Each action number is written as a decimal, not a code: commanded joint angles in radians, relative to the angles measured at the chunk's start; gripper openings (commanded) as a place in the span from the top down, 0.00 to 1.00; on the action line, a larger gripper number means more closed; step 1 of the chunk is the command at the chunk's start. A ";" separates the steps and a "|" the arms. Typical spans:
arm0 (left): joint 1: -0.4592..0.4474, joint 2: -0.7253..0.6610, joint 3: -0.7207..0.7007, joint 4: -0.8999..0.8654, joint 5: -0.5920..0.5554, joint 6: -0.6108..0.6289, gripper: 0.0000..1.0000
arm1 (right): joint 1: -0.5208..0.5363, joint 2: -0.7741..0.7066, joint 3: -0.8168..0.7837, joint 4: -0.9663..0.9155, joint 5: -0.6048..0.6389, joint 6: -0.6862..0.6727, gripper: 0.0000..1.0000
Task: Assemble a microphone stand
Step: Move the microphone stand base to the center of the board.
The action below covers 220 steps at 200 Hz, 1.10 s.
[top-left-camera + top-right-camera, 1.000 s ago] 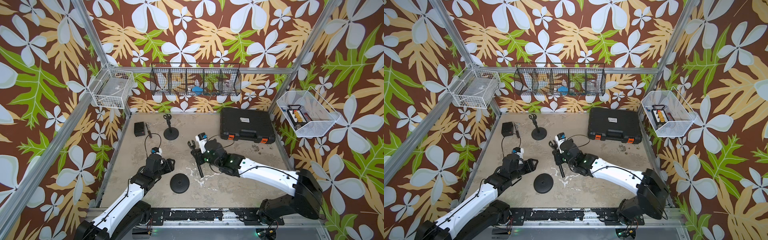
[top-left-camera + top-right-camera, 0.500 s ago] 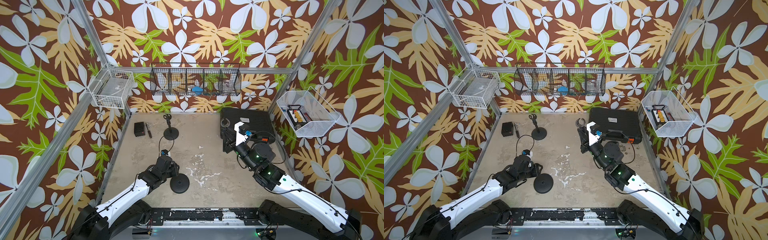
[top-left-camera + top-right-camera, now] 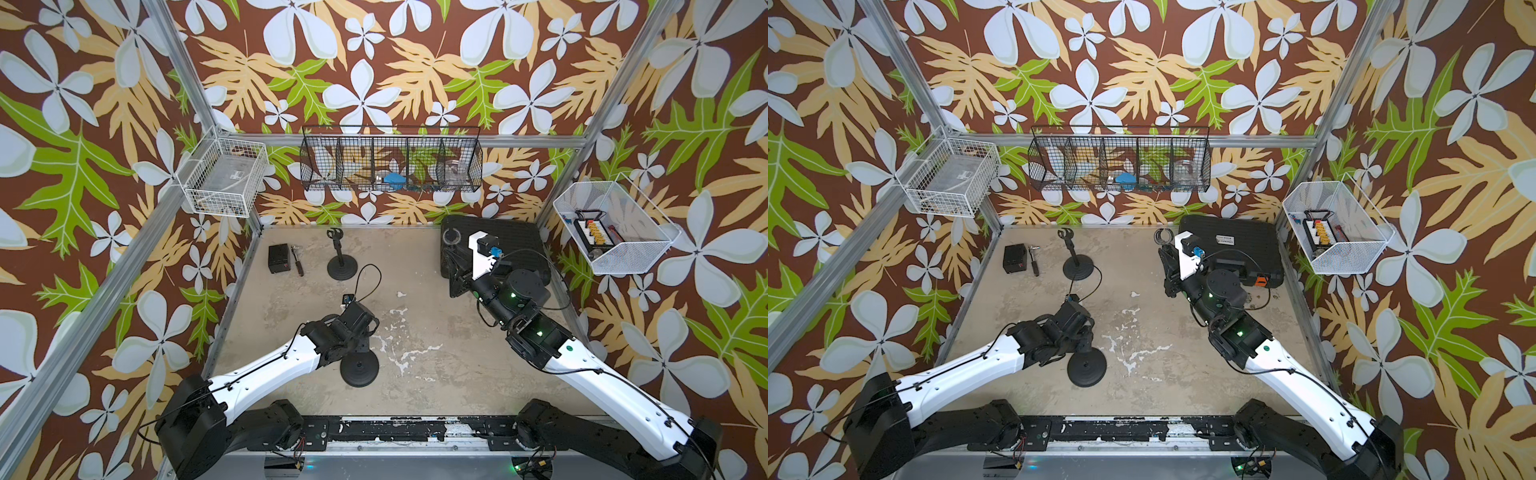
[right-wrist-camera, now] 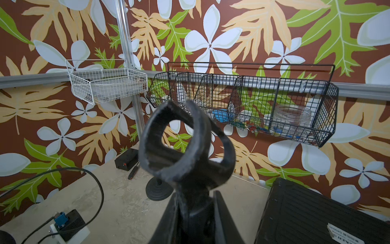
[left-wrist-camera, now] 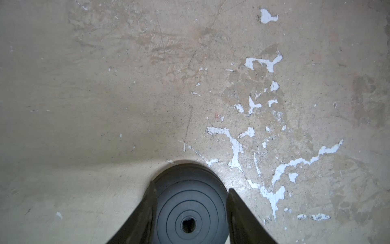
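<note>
Black base (image 3: pixel 360 368) now sits between left gripper (image 5: pixel 190 187) jaws, can't tell if clamped. Right gripper (image 4: pixel 195 193) swung its pinched clip pole (image 4: pixel 190 175) far right, so no joining yet.

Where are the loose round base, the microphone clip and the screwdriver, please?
loose round base (image 3: pixel 365 372), in a top view, on its flat upper face.
microphone clip (image 4: pixel 190 175), in the right wrist view, on its neck below the ring.
screwdriver (image 3: pixel 299 266), in a top view, on its dark handle.
</note>
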 commanded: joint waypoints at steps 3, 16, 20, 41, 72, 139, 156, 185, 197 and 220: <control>-0.002 0.007 0.030 -0.162 0.052 0.019 0.45 | -0.019 -0.001 -0.005 -0.003 -0.040 0.018 0.94; -0.002 0.008 0.027 -0.134 0.133 0.021 0.45 | -0.040 -0.005 -0.005 -0.013 -0.060 0.029 0.93; -0.002 0.004 0.019 -0.114 0.165 0.021 0.44 | -0.045 -0.007 -0.006 -0.016 -0.067 0.033 0.93; -0.002 -0.022 -0.027 -0.010 0.290 -0.024 0.41 | -0.073 -0.020 -0.012 -0.019 -0.091 0.049 0.93; -0.002 -0.018 -0.065 0.079 0.359 -0.074 0.35 | -0.114 -0.018 -0.015 -0.022 -0.135 0.074 0.93; -0.001 0.064 -0.068 0.072 0.350 -0.058 0.33 | -0.168 -0.023 -0.016 -0.029 -0.178 0.099 0.92; 0.000 0.061 -0.070 0.043 0.318 -0.056 0.32 | -0.173 -0.018 -0.014 -0.031 -0.185 0.100 0.92; 0.001 0.058 -0.072 0.026 0.325 -0.052 0.32 | -0.179 -0.016 -0.018 -0.031 -0.189 0.103 0.92; 0.001 0.063 -0.072 0.019 0.328 -0.051 0.32 | -0.184 -0.014 -0.019 -0.029 -0.193 0.106 0.92; 0.001 0.076 -0.078 0.034 0.342 -0.046 0.32 | -0.194 -0.011 -0.019 -0.030 -0.204 0.113 0.92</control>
